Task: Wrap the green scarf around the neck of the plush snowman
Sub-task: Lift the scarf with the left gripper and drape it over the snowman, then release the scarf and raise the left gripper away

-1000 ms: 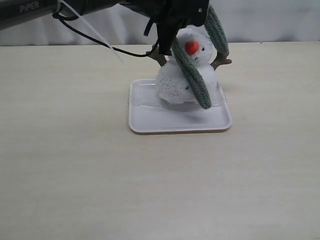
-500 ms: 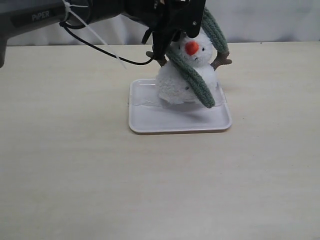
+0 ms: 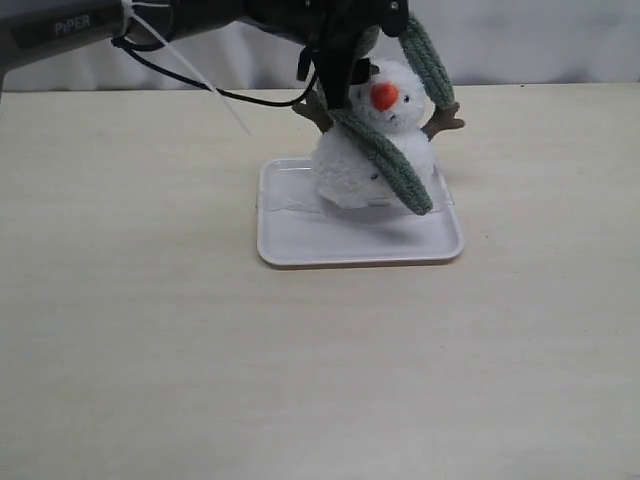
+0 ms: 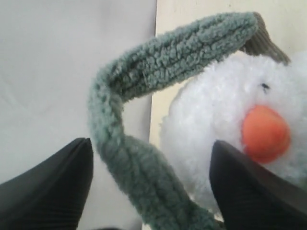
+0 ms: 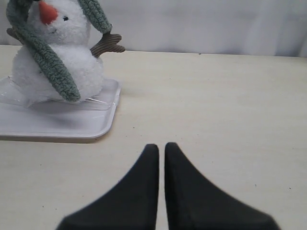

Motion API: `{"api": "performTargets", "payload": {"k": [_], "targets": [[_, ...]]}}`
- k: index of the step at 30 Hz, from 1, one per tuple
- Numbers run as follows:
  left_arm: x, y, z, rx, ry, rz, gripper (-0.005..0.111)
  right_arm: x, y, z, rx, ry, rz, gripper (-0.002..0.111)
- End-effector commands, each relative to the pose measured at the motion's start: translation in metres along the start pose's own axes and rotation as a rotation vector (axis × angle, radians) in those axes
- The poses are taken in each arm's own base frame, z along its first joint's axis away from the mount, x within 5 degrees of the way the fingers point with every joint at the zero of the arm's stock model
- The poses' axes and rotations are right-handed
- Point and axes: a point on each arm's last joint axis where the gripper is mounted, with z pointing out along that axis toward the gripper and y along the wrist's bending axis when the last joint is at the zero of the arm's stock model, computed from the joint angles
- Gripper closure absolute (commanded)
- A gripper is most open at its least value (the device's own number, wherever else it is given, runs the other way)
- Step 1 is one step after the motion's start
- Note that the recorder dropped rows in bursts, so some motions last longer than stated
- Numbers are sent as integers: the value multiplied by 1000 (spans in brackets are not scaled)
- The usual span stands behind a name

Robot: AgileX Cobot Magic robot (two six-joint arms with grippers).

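Observation:
The plush snowman (image 3: 345, 170) stands on a white tray (image 3: 300, 240) at the back of the table. The green scarf (image 3: 392, 168) loops over its head; one strand crosses the chest diagonally and the other hangs over the twig arm (image 3: 442, 122). My left gripper (image 3: 338, 82) hovers beside the head, open. In the left wrist view the scarf (image 4: 144, 177) passes loosely between the wide-apart fingers (image 4: 57, 187), next to the snowman's face (image 4: 211, 115). My right gripper (image 5: 161, 146) is shut and empty, well above the table, well away from the snowman (image 5: 81, 67); the exterior view does not show it.
The tray's rim (image 5: 91, 134) lies ahead of my right gripper. A black cable and a white tie (image 3: 200, 80) hang from the left arm behind the tray. A pale curtain closes the back.
My left gripper has shifted slightly beside the snowman's head. The scarf's front strand has sunk lower across the chest, and its end has swung a little to the right.

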Motion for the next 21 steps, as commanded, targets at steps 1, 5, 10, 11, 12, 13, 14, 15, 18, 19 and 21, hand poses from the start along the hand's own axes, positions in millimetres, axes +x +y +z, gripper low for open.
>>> {"api": "performTargets", "payload": {"k": [1, 5, 10, 11, 12, 13, 14, 15, 18, 19, 21], "targets": [[-9, 6, -24, 77, 6, -115, 41, -1, -1, 0, 8, 0, -5, 104], [-6, 6, -36, 163, 43, -161, 41, -1, -1, 0, 8, 0, -5, 104], [11, 16, -64, 219, 180, -363, 41, -1, -1, 0, 8, 0, -5, 104], [18, 19, -70, 222, 225, -404, 41, -1, -1, 0, 8, 0, -5, 104], [24, 23, -77, 225, 255, -432, 41, -1, -1, 0, 8, 0, -5, 104], [33, 28, -83, 227, 278, -461, 41, -1, -1, 0, 8, 0, -5, 104], [38, 32, -88, 219, 285, -488, 41, -1, -1, 0, 8, 0, -5, 104], [42, 36, -91, 213, 278, -522, 41, -1, -1, 0, 8, 0, -5, 104], [58, 50, -102, 188, 225, -653, 41, -1, -1, 0, 8, 0, -5, 104], [63, 53, -104, 179, 215, -691, 41, -1, -1, 0, 8, 0, -5, 104], [76, 60, -108, 163, 196, -788, 41, -2, -1, 0, 17, -13, -45, 104]]}}
